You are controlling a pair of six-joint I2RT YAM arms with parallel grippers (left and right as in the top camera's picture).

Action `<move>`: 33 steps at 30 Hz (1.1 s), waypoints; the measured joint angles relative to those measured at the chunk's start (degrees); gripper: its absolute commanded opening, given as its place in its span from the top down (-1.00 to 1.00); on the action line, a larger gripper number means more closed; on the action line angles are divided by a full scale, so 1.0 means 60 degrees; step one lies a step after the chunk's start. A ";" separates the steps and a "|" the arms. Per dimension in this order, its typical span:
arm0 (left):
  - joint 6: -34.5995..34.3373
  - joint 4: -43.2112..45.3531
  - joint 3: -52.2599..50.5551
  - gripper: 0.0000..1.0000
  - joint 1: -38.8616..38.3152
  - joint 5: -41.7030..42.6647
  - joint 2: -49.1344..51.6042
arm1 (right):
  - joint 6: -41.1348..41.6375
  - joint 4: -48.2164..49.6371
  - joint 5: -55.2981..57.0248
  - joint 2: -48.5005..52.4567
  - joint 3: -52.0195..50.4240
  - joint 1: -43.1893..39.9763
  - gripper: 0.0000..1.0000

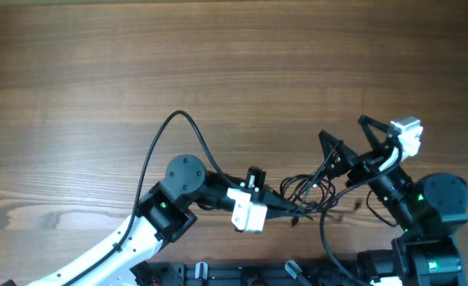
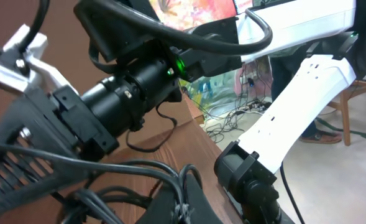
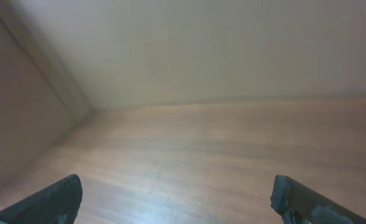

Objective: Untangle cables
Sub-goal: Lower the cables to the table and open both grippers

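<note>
Evidently the step in hand is letting the bundle go from the left gripper. The left gripper (image 1: 297, 208) looks closed to a wedge, pinching the cables (image 1: 311, 189) right at its tip; in its wrist view, cords loop across the closed fingers. The right gripper (image 1: 342, 127) stands wide open with nothing between its fingers, only bare tabletop (image 1: 138, 63) ahead of it.

The bundle lies between the two grippers, just beyond the left tip and beside the right gripper's nearer finger. A strand or two run up toward that finger, but I cannot tell whether they touch it. The bundle's long axis runs from the left tip toward the base of the right gripper, with loose loops spilling sideways.

To do this well, I judge the left gripper should open and let go of the whole clump.
</note>
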 measured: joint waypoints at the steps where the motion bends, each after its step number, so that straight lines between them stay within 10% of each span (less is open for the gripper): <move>1: 0.0000 0.0000 0.0000 0.92 0.0000 -0.0007 0.0007 | 0.0004 -0.0455 0.0138 -0.0004 0.0000 0.0000 -0.99; 16: 0.0000 0.0616 0.0000 0.92 -0.0109 0.0237 0.0058 | 0.0182 -0.2590 0.1628 0.0015 0.0015 -0.0091 -1.00; 33: -0.4033 -0.1814 0.0000 0.92 -0.0117 -0.8429 0.0062 | 0.0178 -0.4306 0.0841 0.2146 0.0117 -0.0091 -0.99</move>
